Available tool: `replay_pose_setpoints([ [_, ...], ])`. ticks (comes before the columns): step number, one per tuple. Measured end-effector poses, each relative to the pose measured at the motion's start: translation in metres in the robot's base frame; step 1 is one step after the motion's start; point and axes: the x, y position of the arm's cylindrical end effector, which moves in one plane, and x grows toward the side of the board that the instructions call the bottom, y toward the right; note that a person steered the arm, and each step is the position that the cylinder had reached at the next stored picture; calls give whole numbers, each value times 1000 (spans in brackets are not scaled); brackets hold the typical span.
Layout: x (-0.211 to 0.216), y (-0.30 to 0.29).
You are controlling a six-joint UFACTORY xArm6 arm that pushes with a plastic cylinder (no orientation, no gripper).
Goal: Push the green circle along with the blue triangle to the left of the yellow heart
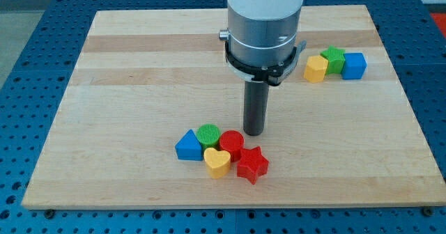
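The green circle (208, 134) lies near the board's bottom middle, touching the blue triangle (188, 146) on its lower left. The yellow heart (217, 161) sits just below the green circle and right of the blue triangle. My tip (254, 132) is down on the board to the right of the green circle, just above and right of a red circle (232, 144), close to it; I cannot tell if they touch.
A red star (251, 164) lies right of the yellow heart, under the red circle. At the view's top right a yellow block (316, 69), a green block (334, 58) and a blue cube (354, 65) stand together near the board's (125, 67) right edge.
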Motion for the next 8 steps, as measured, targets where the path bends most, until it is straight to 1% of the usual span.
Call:
replay_pose_setpoints([
  [1, 0, -44],
  [2, 0, -44],
  [3, 0, -75],
  [4, 0, -92],
  [5, 0, -97],
  [6, 17, -105],
  [7, 17, -104],
  [8, 24, -91],
])
